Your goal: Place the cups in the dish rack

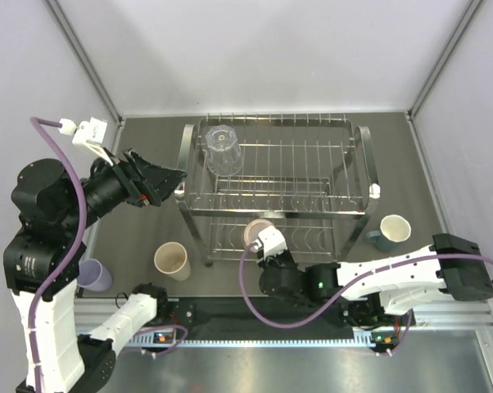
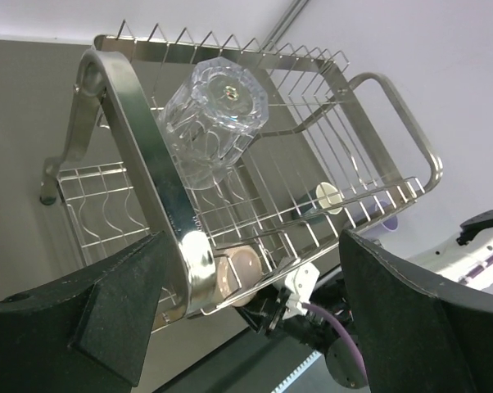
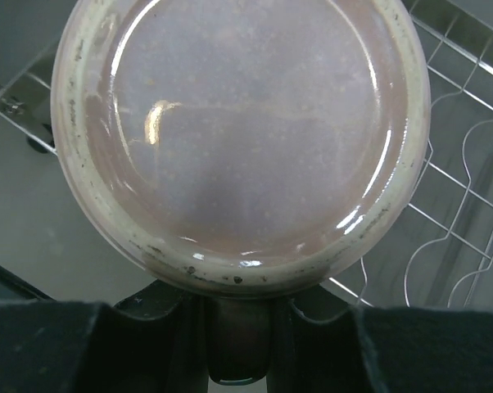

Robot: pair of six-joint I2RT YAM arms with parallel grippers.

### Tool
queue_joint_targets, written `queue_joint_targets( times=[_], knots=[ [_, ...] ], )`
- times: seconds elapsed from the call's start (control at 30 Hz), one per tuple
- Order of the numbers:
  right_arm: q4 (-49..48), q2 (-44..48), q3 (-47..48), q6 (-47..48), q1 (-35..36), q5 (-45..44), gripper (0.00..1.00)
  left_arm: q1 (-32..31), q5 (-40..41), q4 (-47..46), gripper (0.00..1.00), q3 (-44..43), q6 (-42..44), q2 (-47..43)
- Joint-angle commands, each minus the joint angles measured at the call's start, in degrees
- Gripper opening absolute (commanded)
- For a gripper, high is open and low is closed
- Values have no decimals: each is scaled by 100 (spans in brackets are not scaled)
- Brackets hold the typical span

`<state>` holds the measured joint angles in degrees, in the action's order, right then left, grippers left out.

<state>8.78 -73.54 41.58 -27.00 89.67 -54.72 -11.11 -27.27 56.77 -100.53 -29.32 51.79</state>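
Filling your right wrist view is the pink mug (image 3: pixel 238 139), a round, ringed face that looks like its base turned straight at the lens. Its long axis runs away from the camera toward the wires of the dish rack (image 3: pixel 468 205). Your right jaws are clenched on the mug at its near side, on what appears to be the handle. From the top view, the mug sits at the front edge of the rack's lower tier, near the middle. You cannot tell whether it touches the wires.

Your left jaws are released and spread wide, with nothing between them. They hang off the rack's left end and point at its rounded side frame.

On the upper tier, near that left end, the clear glass (image 2: pixel 214 123) stands upside down with its thick base up.

On the bench (image 1: pixel 148 147), the beige tumbler (image 1: pixel 172 260) stands upright, mouth up, just off the rack's front-left corner. A lavender tumbler (image 1: pixel 94 274) sits farther left, partly hidden by your left arm. The teal mug (image 1: pixel 391 231) stands mouth up, just beside the rack's right end.
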Motion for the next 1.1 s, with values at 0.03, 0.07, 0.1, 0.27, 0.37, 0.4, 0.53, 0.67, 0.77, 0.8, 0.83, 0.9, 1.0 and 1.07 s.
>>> queue_joint_targets(
  times=[0.03, 0.07, 0.1, 0.27, 0.37, 0.4, 0.53, 0.67, 0.77, 0.8, 0.83, 0.9, 1.0, 1.07],
  knots=[
    [317, 103, 509, -437, -327, 101, 0, -58, 448, -18, 89, 148, 251, -116],
    [387, 85, 517, -472, -414, 145, 0, -58, 581, 18, 89, 174, 269, -160],
    [432, 85, 509, -481, -459, 181, 0, -66, 713, 70, 89, 218, 278, -239],
    [572, 147, 465, -473, -766, 339, 0, -66, 1748, 167, 89, 315, 401, -573],
    [608, 173, 447, -455, -942, 488, 0, -58, 2302, 194, 89, 332, 366, -740],
    [625, 173, 447, -446, -960, 532, 0, -66, 2670, 202, 89, 376, 357, -871],
    [678, 147, 465, -402, -1065, 603, 3, -58, 3534, 220, 89, 683, 295, -1232],
    [696, 129, 447, -349, -1127, 673, 14, -66, 4070, 369, 89, 1113, -20, -1583],
    [731, 94, 447, -358, -1153, 726, 22, -58, 4203, 352, 89, 1491, -266, -1847],
    [731, 85, 456, -358, -1153, 743, 26, -58, 4212, 361, 89, 1571, -380, -1891],
    [748, 85, 447, -358, -1145, 752, 29, -66, 4238, 369, 89, 1650, -442, -1935],
    [775, 85, 482, -367, -1153, 770, 37, -66, 4282, 448, 90, 1843, -617, -2015],
    [863, 94, 500, -367, -1153, 848, 50, -58, 4379, 580, 91, 2098, -846, -2146],
    [898, 103, 491, -341, -1153, 875, 58, -66, 4370, 642, 92, 2274, -935, -2252]
  ],
)
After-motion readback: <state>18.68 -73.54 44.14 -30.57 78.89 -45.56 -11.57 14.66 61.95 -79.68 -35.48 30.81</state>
